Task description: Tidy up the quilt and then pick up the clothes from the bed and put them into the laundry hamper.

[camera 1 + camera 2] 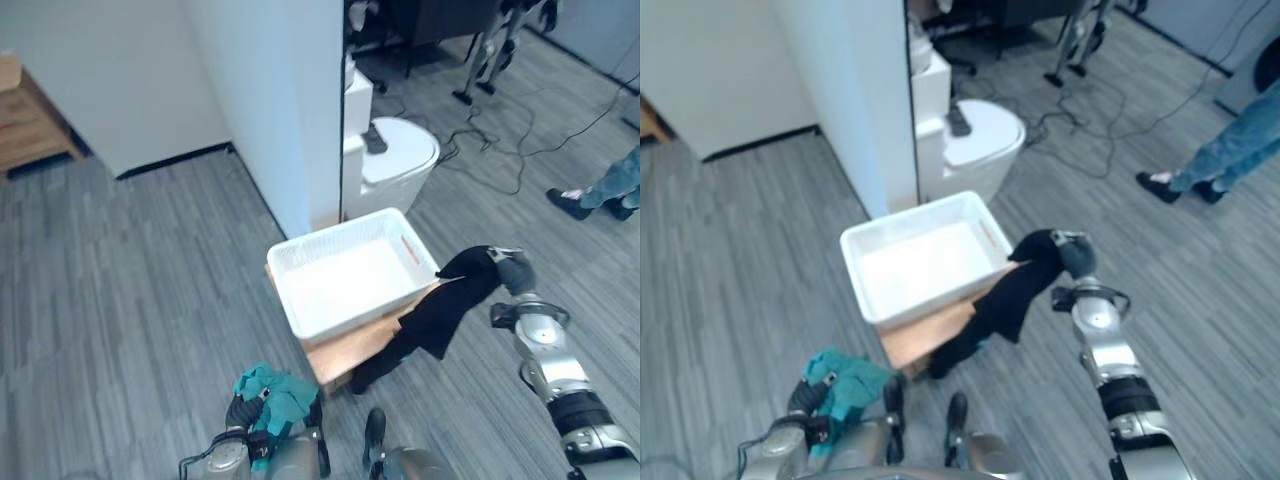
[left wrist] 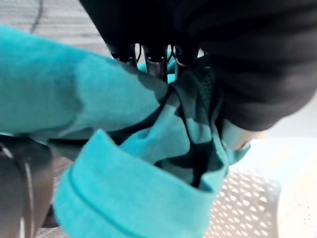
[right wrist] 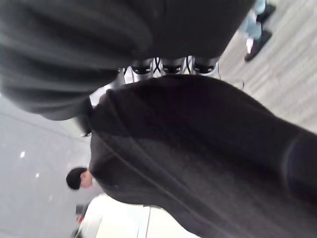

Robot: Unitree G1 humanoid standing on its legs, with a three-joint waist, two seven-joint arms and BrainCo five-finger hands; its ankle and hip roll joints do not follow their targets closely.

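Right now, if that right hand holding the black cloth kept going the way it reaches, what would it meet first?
Probably not the white perforated plastic hamper: the right hand, holding the black garment, points forward past its right side, though depth is unclear.

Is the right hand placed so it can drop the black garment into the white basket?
Not yet. The right hand holds the black garment just beside the white basket, whose top is open, and most of the cloth hangs outside its rim.

Right hand (image 1: 513, 268) fingers buried in black garment (image 1: 440, 310). Left hand (image 1: 243, 410) mostly wrapped by teal cloth (image 1: 280, 398). Wooden stand (image 1: 350, 352) largely covered by white hamper (image 1: 345, 272). Person (image 1: 610, 185) cut off at right edge, legs and shoes showing. Wooden furniture (image 1: 25, 120) cut by left edge.
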